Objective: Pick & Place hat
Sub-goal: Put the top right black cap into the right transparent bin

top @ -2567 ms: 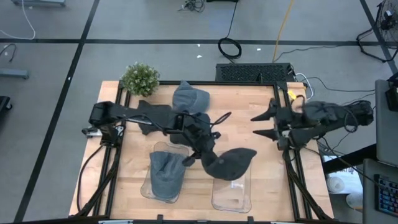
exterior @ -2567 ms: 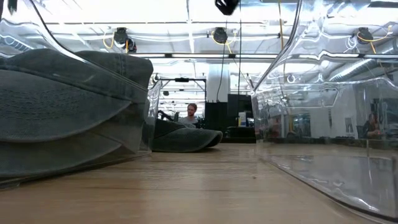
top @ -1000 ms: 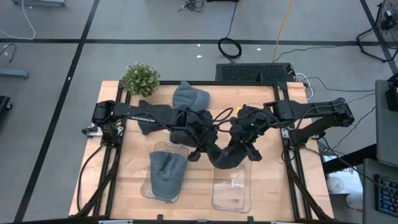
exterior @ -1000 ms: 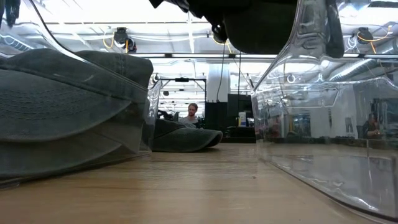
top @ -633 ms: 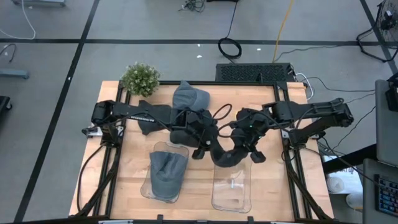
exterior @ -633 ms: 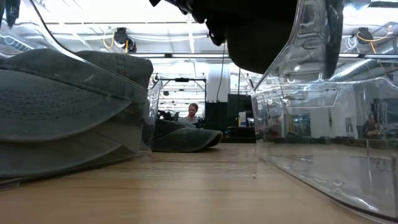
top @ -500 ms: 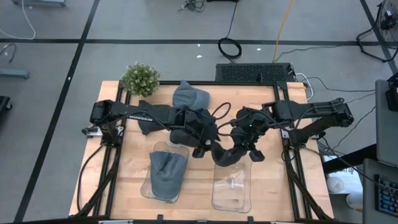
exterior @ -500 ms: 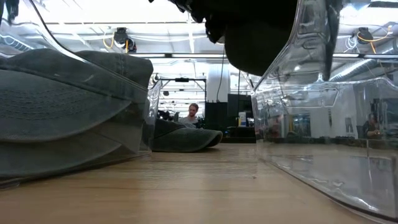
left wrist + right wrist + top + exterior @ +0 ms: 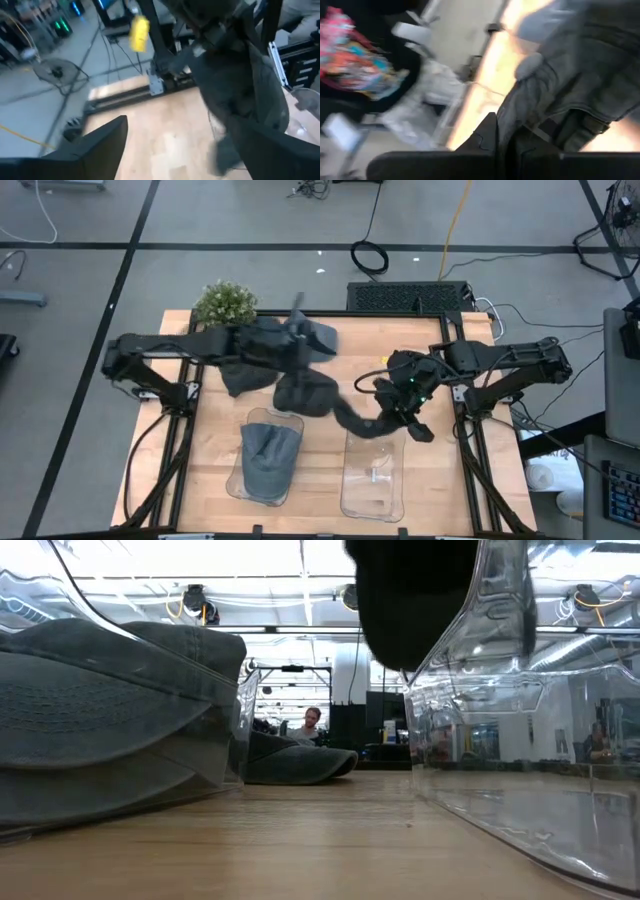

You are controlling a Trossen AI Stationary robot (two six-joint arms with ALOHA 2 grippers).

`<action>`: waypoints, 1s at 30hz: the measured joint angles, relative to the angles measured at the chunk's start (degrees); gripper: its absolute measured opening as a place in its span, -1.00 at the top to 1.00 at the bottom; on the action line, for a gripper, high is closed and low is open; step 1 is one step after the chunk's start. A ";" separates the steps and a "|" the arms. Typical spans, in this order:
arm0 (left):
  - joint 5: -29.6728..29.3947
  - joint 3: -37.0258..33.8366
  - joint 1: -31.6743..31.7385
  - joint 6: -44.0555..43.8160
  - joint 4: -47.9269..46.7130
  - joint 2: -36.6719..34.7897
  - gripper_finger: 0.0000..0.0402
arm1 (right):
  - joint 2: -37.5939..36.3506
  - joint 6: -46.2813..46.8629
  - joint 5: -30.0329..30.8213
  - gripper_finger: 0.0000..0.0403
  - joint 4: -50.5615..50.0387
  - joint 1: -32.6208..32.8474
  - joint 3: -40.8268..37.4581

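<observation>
A dark grey hat hangs from my right gripper, which is shut on it, over the far end of the right clear container. The low view shows the hat up high. My left gripper is raised above the far middle of the table. It stands open and away from the hat, and the left wrist view looks at the hat. A second hat lies in the left clear container. A blue-grey hat rests on the table at the far middle. My right gripper pinches the grey cloth at the hat's edge between its two fingers. They come from the table's right side, slanting down. The hat hangs slack below and beside the fingers, clear of the table. Which part of the rim it has cannot be told.
A small potted plant stands at the far left corner. In the low view a dark hat lies on the wood between the two containers, farther back. People sit in the room beyond the table.
My left gripper has let go of the dark hat. It has risen and drawn back toward the table's far left. The hat now hangs from my right gripper alone, which has moved in toward the middle and down. The hat has sagged a little lower.
</observation>
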 joint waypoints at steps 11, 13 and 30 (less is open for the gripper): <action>0.15 0.00 3.24 2.59 -7.70 -8.08 -0.51 | -0.17 9.30 0.31 1.00 12.04 10.61 -2.99; 0.19 -0.05 3.79 2.08 -8.19 -7.87 -0.49 | -0.19 10.67 2.57 1.00 15.63 12.69 -4.56; 0.81 -0.09 4.46 4.05 -5.41 -10.00 -0.61 | -0.30 17.65 15.43 1.00 37.84 21.68 -19.58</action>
